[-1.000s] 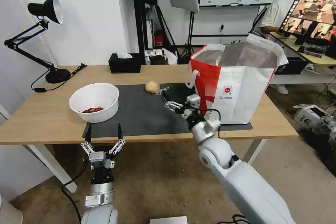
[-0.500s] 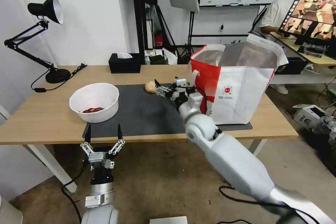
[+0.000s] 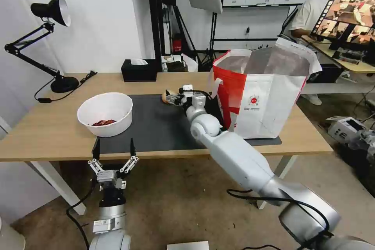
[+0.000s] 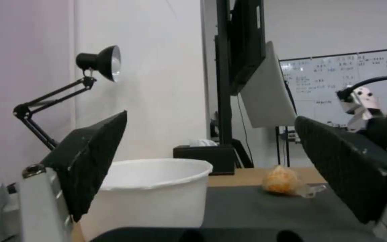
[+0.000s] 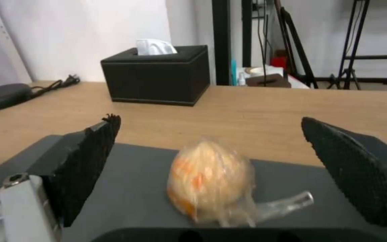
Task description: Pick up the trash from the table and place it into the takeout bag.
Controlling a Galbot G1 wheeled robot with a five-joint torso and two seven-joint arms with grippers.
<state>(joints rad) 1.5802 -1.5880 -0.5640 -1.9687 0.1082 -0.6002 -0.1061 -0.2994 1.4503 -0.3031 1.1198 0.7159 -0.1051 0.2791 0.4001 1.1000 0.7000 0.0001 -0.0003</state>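
While the tan ball-like lump (image 5: 209, 176) sits on the far strip of the dark mat (image 3: 156, 125), wrapped in clear film with a twisted clear tail (image 5: 283, 203) trailing off one side, the right gripper (image 3: 172, 97) is right on it — jaws spread wide, nothing held, one black pad to either side of the lump in the right wrist view. The lump lies dead ahead between those pads, a touch off centre toward one of them, and the pads look clear of it on both sides, though how deep it sits between them is hard to judge from here. Its long line, ball to tail, runs across the jaw gap, so I'd say a squeeze would catch the ball itself rather than the tail.

Further out, the takeout bag (image 3: 265, 93) stands open-mouthed just beside the right arm, on the table (image 3: 50, 133). The white bowl (image 3: 105, 114) with its reddish scraps sits well apart on the mat's left end. The left gripper (image 3: 114, 150) is held raised at the near table edge — open too, empty, far from the lump. The right arm is plainly the nearer one.
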